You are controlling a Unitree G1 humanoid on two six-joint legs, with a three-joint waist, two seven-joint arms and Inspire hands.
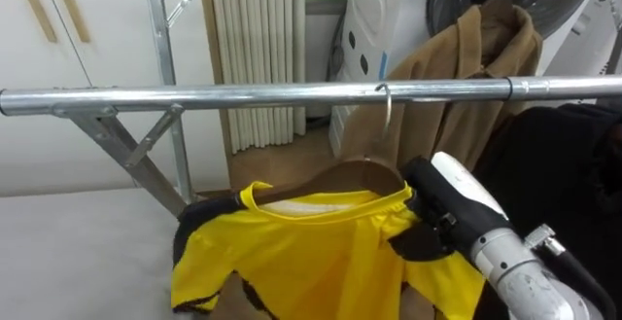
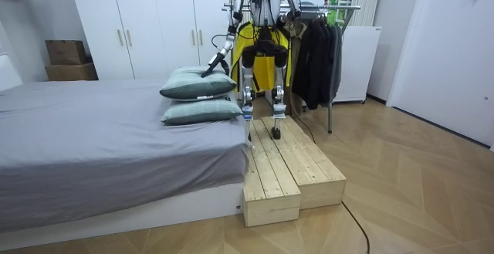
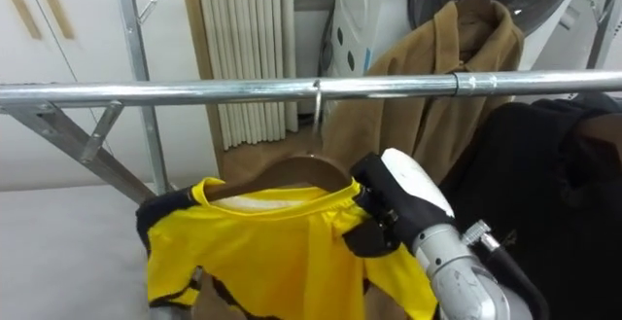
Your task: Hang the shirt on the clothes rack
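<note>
A yellow shirt (image 1: 321,252) with black trim hangs on a wooden hanger (image 1: 364,172). The hanger's metal hook (image 1: 386,106) is in front of the silver rail (image 1: 243,96) of the clothes rack. My right hand (image 1: 455,195) comes in from the lower right and sits at the hanger's right shoulder, its dark fingers curled on the hanger end and the shirt's collar. In the room view I stand on a wooden platform (image 2: 297,165) facing the rack, with the yellow shirt (image 2: 248,44) before me. My left hand (image 2: 209,72) hangs low toward the pillows.
A brown coat (image 1: 466,67) and black clothes (image 1: 564,174) hang on the rail to the right. The rack's slanted braces (image 1: 136,155) stand at the left. A bed (image 2: 93,138) with two pillows (image 2: 197,84) lies at the room view's left; white wardrobes (image 2: 147,22) stand behind.
</note>
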